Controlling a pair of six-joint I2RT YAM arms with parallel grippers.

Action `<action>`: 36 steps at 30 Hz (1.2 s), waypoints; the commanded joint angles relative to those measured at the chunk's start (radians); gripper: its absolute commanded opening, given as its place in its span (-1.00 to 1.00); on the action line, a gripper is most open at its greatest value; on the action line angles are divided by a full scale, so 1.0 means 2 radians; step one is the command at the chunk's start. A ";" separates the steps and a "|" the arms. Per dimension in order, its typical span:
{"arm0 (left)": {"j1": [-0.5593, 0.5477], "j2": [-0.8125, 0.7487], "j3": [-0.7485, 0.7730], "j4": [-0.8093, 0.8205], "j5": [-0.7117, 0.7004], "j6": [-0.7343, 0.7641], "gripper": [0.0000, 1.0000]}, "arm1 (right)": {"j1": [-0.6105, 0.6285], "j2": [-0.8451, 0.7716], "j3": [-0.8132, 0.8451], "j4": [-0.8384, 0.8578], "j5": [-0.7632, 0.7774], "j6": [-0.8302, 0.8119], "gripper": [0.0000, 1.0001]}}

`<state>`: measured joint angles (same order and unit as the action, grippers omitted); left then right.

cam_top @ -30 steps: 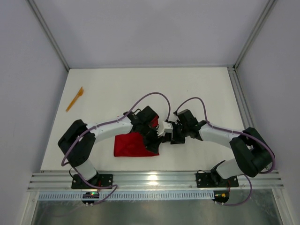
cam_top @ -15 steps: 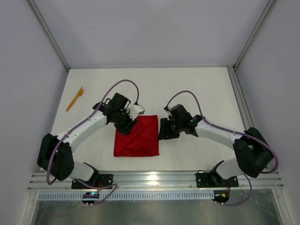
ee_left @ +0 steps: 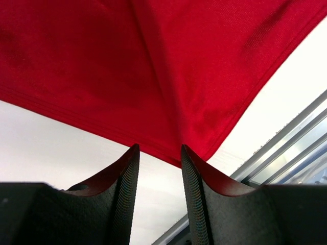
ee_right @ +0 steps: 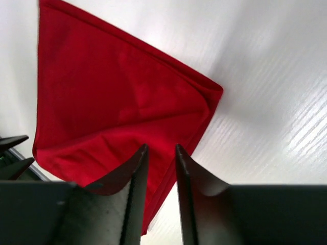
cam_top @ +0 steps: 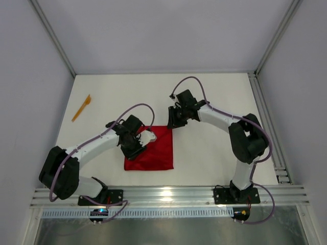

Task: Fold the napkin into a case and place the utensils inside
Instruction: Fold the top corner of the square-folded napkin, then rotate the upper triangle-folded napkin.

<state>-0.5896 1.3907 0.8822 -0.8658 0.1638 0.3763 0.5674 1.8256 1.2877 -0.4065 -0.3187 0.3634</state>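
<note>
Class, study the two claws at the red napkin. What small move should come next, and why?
Probably close the right claw on the far right corner of the napkin: its fingers stand apart over that edge and the cloth lies flat, ungripped.

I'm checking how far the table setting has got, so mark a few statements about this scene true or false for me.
1. The red napkin lies folded flat on the table. True.
2. The orange utensil is tucked inside the napkin. False: it lies near the table's left edge, well apart from the napkin.
3. The left gripper is right at an edge of the napkin. True.
4. The right gripper holds a utensil. False: nothing is between its fingers, which are parted at the napkin's far right corner.
</note>
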 commanded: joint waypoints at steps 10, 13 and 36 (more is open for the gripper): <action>-0.042 0.008 -0.031 0.017 -0.010 0.018 -0.26 | -0.020 0.058 0.025 0.004 -0.035 0.008 -0.71; -0.045 0.023 -0.038 0.024 -0.014 0.017 -0.26 | -0.026 0.065 0.023 0.009 -0.035 0.010 -0.74; -0.047 -0.084 -0.007 -0.035 -0.042 0.055 -0.06 | -0.051 0.037 0.040 -0.017 -0.081 -0.050 0.41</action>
<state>-0.6788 1.2320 0.8433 -0.8745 0.0956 0.4572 0.4702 1.8790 1.3514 -0.4431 -0.3923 0.2840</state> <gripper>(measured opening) 0.467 0.692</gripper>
